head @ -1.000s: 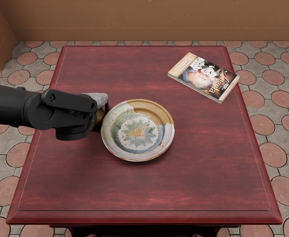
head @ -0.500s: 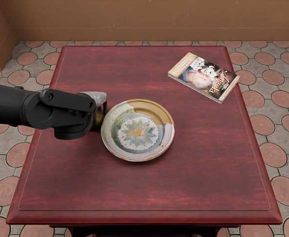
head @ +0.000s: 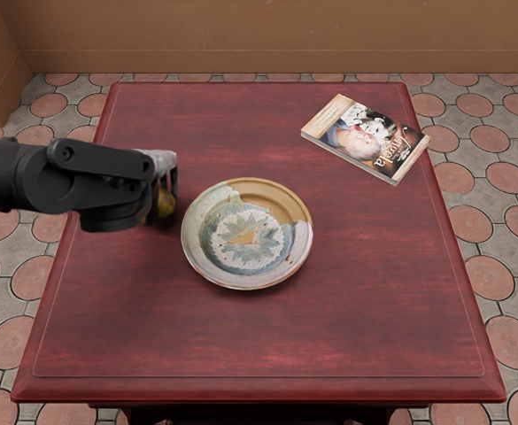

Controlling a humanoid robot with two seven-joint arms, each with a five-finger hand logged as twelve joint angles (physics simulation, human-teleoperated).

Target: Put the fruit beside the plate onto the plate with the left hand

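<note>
The fingers (head: pixel 173 184) of the left hand (head: pixel 157 181) are curled down around a small yellow-green fruit (head: pixel 165 204), closing on it from above. Only a sliver of the fruit shows, under the hand's lower right side. The rest is hidden, so its kind cannot be told, nor whether it rests on the tabletop (head: pixel 347 292) or is raised off it. The hand has a pale grey top and dark fingers.

The fruit is just beside the plate (head: pixel 245 235), off the plate's upper left rim. It is not on the plate, and a narrow strip of bare wood shows between them.

The left arm (head: pixel 37 177), thick and black, reaches in almost level from the picture's left edge. It crosses the tabletop's left edge about halfway along it.

The plate is round and shallow, with a cream and ochre rim and a grey-green leaf pattern in its middle. It lies flat a little left of the tabletop's centre.

A book (head: pixel 365 138) with a picture on its cover lies flat near the far right corner of the tabletop. It is turned at an angle to the edges and sits well apart from the plate and the hand.

The tabletop is a dark red wooden rectangle. Around it the floor (head: pixel 506 266) is paved with round reddish tiles, and a plain brown wall (head: pixel 259 35) runs along the top of the view.
</note>
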